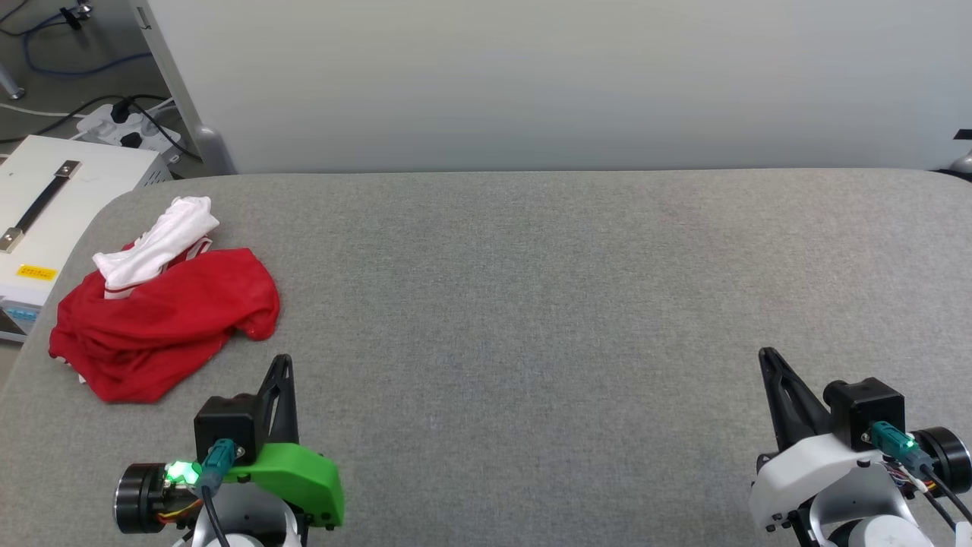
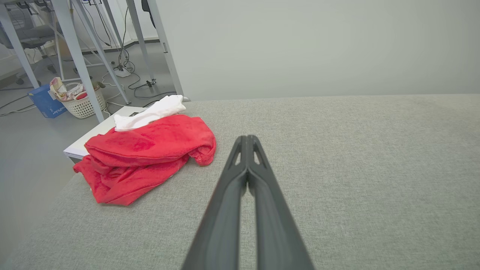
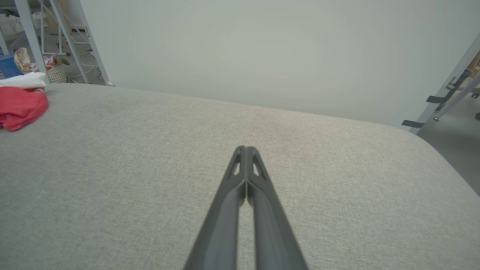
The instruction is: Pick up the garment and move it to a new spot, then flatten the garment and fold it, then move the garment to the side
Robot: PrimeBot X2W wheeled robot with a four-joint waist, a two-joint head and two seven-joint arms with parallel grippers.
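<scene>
The garment (image 1: 163, 315) lies crumpled in a heap at the left edge of the grey padded table (image 1: 569, 304), red cloth with a white sleeve bunched on top. From the left wrist it is the garment (image 2: 146, 153) up and to the left of my fingers; from the right wrist the garment (image 3: 20, 105) sits at the far left. My left gripper (image 1: 282, 363) is shut and empty, just right of and nearer than the heap, apart from it. My right gripper (image 1: 767, 355) is shut and empty at the lower right, far from the cloth.
A white box (image 1: 53, 205) with a dark handle stands beside the table's left edge, with a power strip (image 1: 125, 125) and cables behind it. A pale wall panel (image 1: 569, 76) runs along the far edge. A laundry basket (image 2: 80, 101) sits on the floor.
</scene>
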